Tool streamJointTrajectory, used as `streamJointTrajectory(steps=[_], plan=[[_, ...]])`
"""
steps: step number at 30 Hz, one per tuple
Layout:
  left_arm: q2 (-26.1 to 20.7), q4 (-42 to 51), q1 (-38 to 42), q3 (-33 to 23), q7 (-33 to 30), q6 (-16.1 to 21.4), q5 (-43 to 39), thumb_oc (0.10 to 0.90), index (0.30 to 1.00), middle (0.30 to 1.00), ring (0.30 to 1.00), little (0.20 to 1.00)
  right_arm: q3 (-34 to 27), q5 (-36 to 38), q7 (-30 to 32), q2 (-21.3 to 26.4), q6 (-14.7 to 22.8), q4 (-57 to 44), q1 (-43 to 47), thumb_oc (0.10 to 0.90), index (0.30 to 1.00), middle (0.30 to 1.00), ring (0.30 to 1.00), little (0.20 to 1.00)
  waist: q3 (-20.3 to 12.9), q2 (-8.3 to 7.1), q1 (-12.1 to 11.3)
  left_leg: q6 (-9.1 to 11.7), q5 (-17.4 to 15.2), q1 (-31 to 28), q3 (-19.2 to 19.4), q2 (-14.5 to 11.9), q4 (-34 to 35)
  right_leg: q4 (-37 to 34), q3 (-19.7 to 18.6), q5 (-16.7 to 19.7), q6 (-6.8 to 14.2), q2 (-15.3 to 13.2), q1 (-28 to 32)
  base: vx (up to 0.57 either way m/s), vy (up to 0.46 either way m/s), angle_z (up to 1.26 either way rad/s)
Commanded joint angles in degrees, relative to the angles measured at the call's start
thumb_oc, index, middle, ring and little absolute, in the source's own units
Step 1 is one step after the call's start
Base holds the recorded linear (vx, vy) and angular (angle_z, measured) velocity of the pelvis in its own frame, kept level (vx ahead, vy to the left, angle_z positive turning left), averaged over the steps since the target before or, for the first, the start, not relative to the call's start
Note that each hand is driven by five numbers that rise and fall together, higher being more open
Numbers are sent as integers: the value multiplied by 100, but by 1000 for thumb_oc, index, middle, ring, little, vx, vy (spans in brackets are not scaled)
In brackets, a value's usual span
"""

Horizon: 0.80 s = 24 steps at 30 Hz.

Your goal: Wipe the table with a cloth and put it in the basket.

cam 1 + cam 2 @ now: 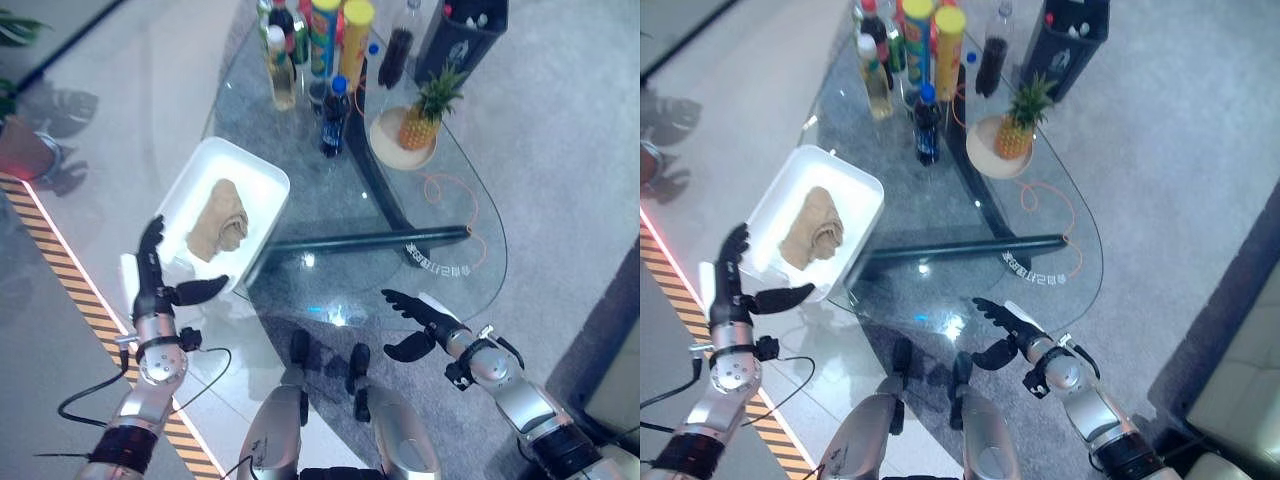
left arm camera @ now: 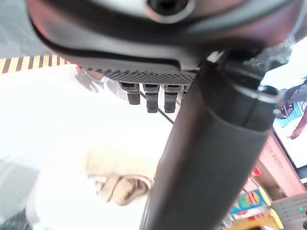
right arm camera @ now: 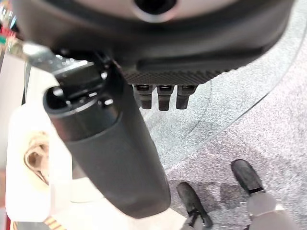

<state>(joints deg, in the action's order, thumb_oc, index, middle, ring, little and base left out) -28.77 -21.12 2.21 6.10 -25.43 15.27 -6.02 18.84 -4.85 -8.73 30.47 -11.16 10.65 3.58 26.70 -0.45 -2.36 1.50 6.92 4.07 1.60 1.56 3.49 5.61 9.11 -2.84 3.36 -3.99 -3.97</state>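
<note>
A crumpled beige cloth [image 1: 219,219] lies inside a white basket [image 1: 262,180] at the left edge of the glass table [image 1: 400,200]. In the left wrist view the cloth [image 2: 120,184] rests in the basket beyond the thumb. My left hand [image 1: 155,285] hovers open just outside the basket's near corner, fingers straight, thumb pointing toward the rim, holding nothing. My right hand [image 1: 425,322] is open over the table's near edge, empty, well to the right of the basket.
Several bottles and tall cans [image 1: 310,50] stand at the table's far end. A pineapple [image 1: 425,115] sits on a plate beside them, an orange cord [image 1: 455,200] trailing from it. A dark bin [image 1: 460,35] stands behind. Yellow-black floor tape [image 1: 70,280] runs on the left.
</note>
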Motion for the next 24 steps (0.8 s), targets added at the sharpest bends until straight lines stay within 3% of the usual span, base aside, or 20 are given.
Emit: streamJointTrajectory(steps=[1,10,17,24], plan=[[111,-277,-391,121,580,269,-345,800,900,900,900,900,29,269,459,-140,288,369,-573,800,900,900,900,900,-1338,-97,147,199,-702,-187,58,-206,-509,-46,55,-37,129,-101,280,100,-66,5],[832,-1702,-609,564,1746,-432,-862,800,900,900,900,900,39,1096,531,-836,319,2303,-632,800,900,900,900,900,-1751,-44,110,226,-698,-668,66,-299,-200,-420,174,32,146,-106,815,17,-63,3],[1345,-3682,-455,841,2131,-631,-1069,800,900,900,900,900,-88,1151,566,-1311,1170,4669,-340,800,900,900,900,900,-1949,7,77,229,-667,-894,110,-390,50,-661,199,85,166,-66,1030,2,-67,0],[1557,-4618,-332,825,2120,-538,-1137,800,900,900,900,900,-515,1793,705,-1626,1071,5832,-205,800,900,900,900,900,-2040,16,78,211,-694,-976,161,-424,122,-789,188,114,172,-39,1123,2,-29,1]])
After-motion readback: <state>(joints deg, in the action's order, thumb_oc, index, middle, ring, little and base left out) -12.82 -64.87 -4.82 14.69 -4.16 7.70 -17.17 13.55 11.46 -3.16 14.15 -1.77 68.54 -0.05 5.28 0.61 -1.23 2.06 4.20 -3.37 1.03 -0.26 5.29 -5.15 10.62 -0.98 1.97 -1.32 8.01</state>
